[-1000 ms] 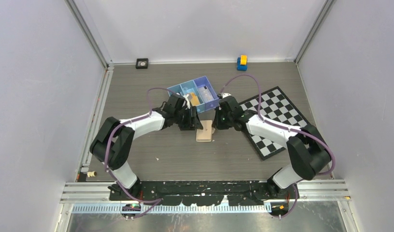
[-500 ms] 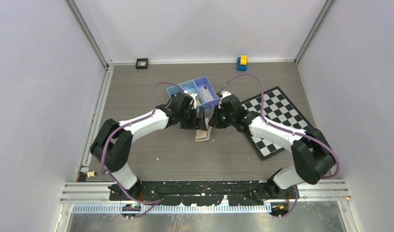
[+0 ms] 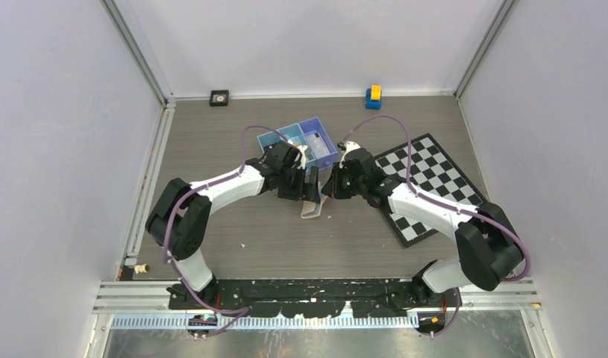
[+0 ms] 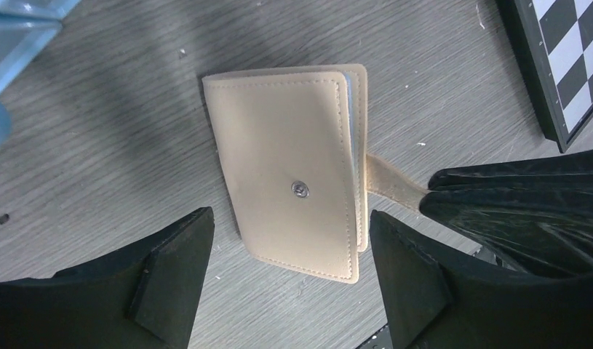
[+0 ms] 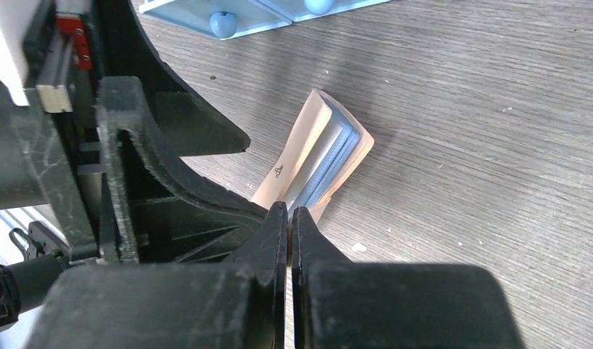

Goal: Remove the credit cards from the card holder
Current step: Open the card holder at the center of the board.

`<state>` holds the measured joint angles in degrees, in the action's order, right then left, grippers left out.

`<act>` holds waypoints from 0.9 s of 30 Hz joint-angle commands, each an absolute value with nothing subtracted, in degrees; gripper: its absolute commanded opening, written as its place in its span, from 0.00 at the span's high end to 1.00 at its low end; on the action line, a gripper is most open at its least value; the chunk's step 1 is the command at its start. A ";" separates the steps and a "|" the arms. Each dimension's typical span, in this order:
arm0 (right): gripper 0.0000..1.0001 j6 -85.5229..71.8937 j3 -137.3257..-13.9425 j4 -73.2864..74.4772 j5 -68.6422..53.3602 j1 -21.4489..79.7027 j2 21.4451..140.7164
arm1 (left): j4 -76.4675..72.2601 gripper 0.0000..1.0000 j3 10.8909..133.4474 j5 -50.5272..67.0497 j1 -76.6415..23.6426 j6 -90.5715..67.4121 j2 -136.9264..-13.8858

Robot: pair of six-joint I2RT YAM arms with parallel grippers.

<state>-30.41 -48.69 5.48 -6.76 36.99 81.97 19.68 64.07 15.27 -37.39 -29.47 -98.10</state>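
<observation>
The tan card holder [image 4: 289, 171] lies on the table with its snap stud facing up. It is folded but gapes along one edge. My left gripper [image 4: 289, 280] is open and hovers just above it, one finger on each side. My right gripper [image 5: 288, 214] is shut on the card holder's snap tab [image 4: 389, 182] and tilts that edge up [image 5: 308, 145]. Thin blue-grey edges [image 5: 331, 156] show between the covers; I cannot tell whether they are credit cards or inner pockets. In the top view the card holder [image 3: 313, 208] sits between both grippers.
The blue three-compartment tray [image 3: 284, 136] stands just behind the grippers, with small items in it. A chessboard [image 3: 427, 179] lies to the right, and its corner shows in the left wrist view [image 4: 570, 65]. A yellow-blue toy [image 3: 373, 95] and a small black object [image 3: 219, 97] sit at the back wall.
Both grippers have closed in over the card holder. It lay flat a second ago and its tab edge is now raised by my right gripper.
</observation>
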 commanded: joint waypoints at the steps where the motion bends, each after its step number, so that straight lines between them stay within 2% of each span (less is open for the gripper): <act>1: 0.99 -31.25 -48.44 1.78 -7.22 37.25 78.44 | 17.09 0.19 62.78 17.81 -37.42 -28.15 -96.20; 4: 1.00 -31.24 -48.42 2.07 -6.98 37.26 78.27 | 15.78 0.22 61.91 17.65 -37.36 -28.33 -96.32; 8: 0.99 -31.20 -48.48 2.46 -5.75 37.26 78.21 | 16.56 0.41 62.80 17.75 -37.00 -28.81 -98.50; 14: 0.99 -31.07 -49.16 4.93 -0.75 37.14 78.89 | 11.01 0.61 59.43 24.16 -33.41 -32.91 -98.62; 19: 0.96 -31.87 -49.49 6.34 2.57 36.67 79.62 | 10.12 0.70 58.44 25.54 -31.81 -34.34 -99.18; 21: 0.90 -32.33 -49.50 7.08 3.93 36.27 79.72 | 10.04 0.74 58.15 25.78 -31.17 -34.85 -99.62; 24: 0.66 -33.60 -49.19 7.73 4.41 35.16 80.20 | 8.07 0.78 56.55 27.22 -29.75 -36.53 -100.06; 27: 0.53 -35.24 -49.19 8.29 2.30 33.27 82.22 | 5.89 0.79 55.25 28.58 -28.95 -37.83 -100.11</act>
<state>-32.71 -48.10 8.27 1.87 35.33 80.75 10.33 56.95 25.52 -30.11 -35.59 -99.72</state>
